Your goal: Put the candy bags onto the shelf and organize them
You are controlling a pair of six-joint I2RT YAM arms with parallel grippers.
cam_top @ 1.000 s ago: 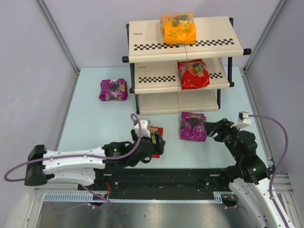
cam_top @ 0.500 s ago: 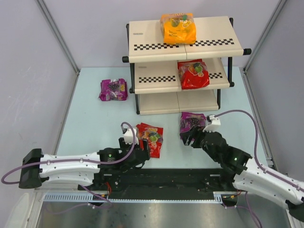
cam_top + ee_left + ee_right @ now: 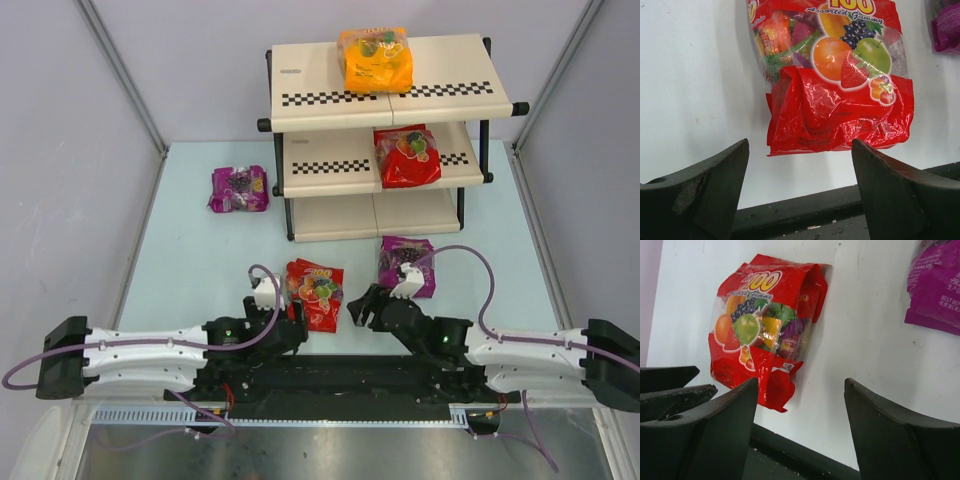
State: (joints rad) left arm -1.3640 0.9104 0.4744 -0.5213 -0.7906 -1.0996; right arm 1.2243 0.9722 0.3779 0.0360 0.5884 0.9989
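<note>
The glossy red plastic candy bag [image 3: 316,293] was seen lying flat on the pale table [image 3: 200,260], its long axis run 12 to 6 o'clock in the top view. It was placed at 1 o'clock from the left gripper [image 3: 292,322], judged the nearer, and at 10 o'clock from the right gripper [image 3: 360,308]. Both sets of jaws were held spread and empty.
</note>
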